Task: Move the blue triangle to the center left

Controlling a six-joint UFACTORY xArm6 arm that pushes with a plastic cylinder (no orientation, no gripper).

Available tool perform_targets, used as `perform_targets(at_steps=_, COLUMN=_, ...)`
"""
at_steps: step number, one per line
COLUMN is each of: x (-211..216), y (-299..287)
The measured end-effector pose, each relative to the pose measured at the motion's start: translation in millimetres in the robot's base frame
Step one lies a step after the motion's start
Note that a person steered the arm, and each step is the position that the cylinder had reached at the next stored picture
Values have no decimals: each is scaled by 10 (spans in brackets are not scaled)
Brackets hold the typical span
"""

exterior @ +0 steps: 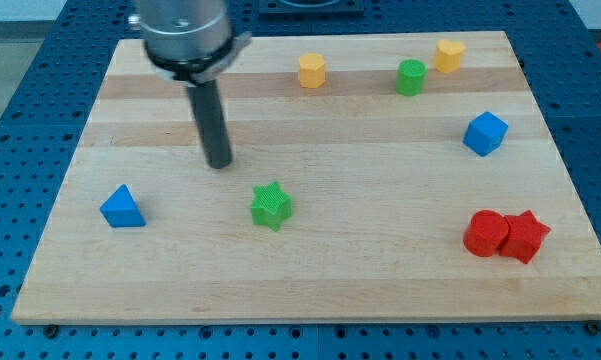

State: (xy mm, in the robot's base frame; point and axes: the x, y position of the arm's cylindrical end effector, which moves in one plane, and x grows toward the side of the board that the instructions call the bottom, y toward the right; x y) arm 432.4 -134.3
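The blue triangle [122,207] lies on the wooden board [310,285] at the view's left, a little below the middle. My tip [219,163] touches the board up and to the right of the blue triangle, well apart from it. The green star [271,206] lies just below and to the right of my tip, not touching it.
A yellow hexagon block [312,71], a green cylinder [411,77] and a second yellow block [448,55] sit along the view's top. A blue cube [485,133] is at the right. A red cylinder [486,233] touches a red star [525,236] at the lower right.
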Motion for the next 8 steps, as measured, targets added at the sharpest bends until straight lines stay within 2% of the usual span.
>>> perform_targets(at_steps=1, x=0, y=-481)
perform_targets(at_steps=3, x=0, y=-740)
perform_targets(at_steps=4, x=9, y=-1123)
perform_targets(at_steps=5, x=10, y=-1125)
perform_targets(at_steps=7, x=591, y=-940)
perform_targets(at_steps=8, x=525, y=-1027)
